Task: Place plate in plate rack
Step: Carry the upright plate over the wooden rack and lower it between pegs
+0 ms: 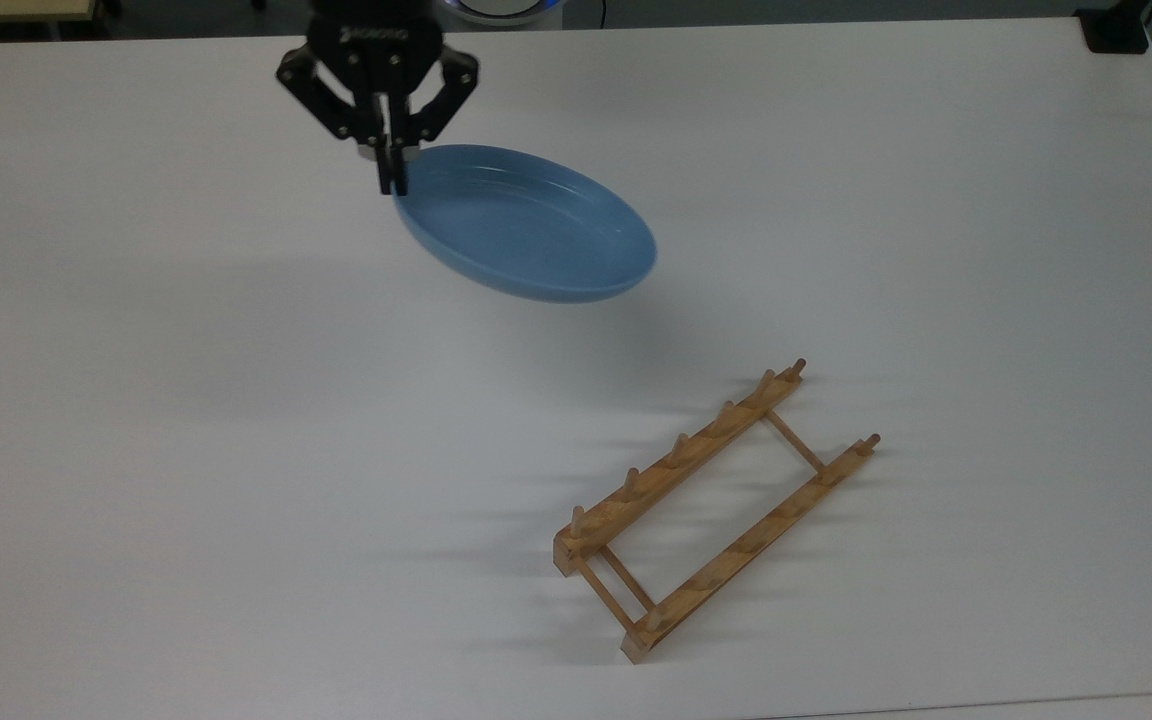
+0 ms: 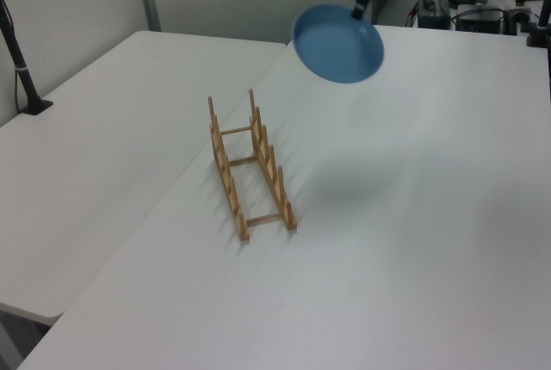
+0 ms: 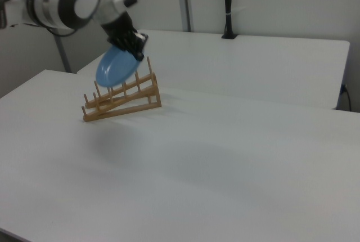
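Gripper (image 1: pixel 391 170) clenched on the rim of the light-blue plate (image 1: pixel 526 225), fingers pinching the edge at the plate's upper-left in the top view. Plate is lifted clear of the white table (image 1: pixel 186 450), tilted, hanging from the gripped edge with its hollow face showing in the top view; soft shadow on the table below it. In the left view the plate (image 2: pixel 338 43) hangs high, face toward the camera, gripper (image 2: pixel 359 9) at its top edge. In the right view the plate (image 3: pixel 116 66) is steeply tilted under the gripper (image 3: pixel 135 48), white arm link (image 3: pixel 73 0) above, plate appearing in front of the rack's upper pegs. Wooden plate rack (image 1: pixel 714 508) sits empty on the table, well apart from the plate, toward the top view's lower right; two rails with upright dowel pegs, joined by thin cross rods. Rack (image 2: pixel 250 168) in the left view stands below and to the left view's left of the plate; rack (image 3: pixel 121 100) in the right view
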`<state>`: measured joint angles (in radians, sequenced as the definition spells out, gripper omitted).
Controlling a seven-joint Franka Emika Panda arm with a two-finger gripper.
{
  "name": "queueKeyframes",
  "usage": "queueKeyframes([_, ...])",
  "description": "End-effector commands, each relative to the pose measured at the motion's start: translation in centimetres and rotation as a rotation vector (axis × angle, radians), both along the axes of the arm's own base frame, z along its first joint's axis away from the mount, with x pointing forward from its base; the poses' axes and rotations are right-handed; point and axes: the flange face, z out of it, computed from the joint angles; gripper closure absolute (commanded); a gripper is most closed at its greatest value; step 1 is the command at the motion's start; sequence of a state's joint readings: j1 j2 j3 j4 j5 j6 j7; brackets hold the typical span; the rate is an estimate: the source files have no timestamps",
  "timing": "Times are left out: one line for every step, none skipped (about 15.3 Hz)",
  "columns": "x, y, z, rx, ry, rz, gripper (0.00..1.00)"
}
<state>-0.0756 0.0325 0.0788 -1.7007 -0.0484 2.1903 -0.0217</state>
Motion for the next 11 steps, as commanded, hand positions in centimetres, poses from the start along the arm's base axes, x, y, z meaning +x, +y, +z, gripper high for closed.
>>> queueKeyframes([0.1, 5.4, 2.3, -0.096, -0.154, -0.065, 1.00])
queueKeyframes([0.1, 7.0, 2.2, -0.137, -0.191, -0.082, 1.00])
queueKeyframes([0.2, 8.7, 2.0, -0.173, -0.228, -0.099, 1.00])
queueKeyframes([0.4, 10.1, 1.4, -0.202, -0.263, -0.120, 1.00])
queueKeyframes([0.6, 12.0, 0.5, -0.228, -0.295, -0.131, 1.00])
queueKeyframes([0.6, 13.6, -0.2, -0.260, -0.335, -0.146, 1.00])
queueKeyframes([0.7, 15.0, -0.9, -0.284, -0.379, -0.168, 1.00])
queueKeyframes([0.9, 16.1, -2.0, -0.305, -0.423, -0.189, 1.00])
queueKeyframes([0.9, 17.6, -3.0, -0.322, -0.468, -0.195, 1.00])
queueKeyframes([1.1, 18.7, -4.1, -0.330, -0.510, -0.206, 1.00])
queueKeyframes([1.3, 19.6, -5.2, -0.336, -0.547, -0.215, 1.00])
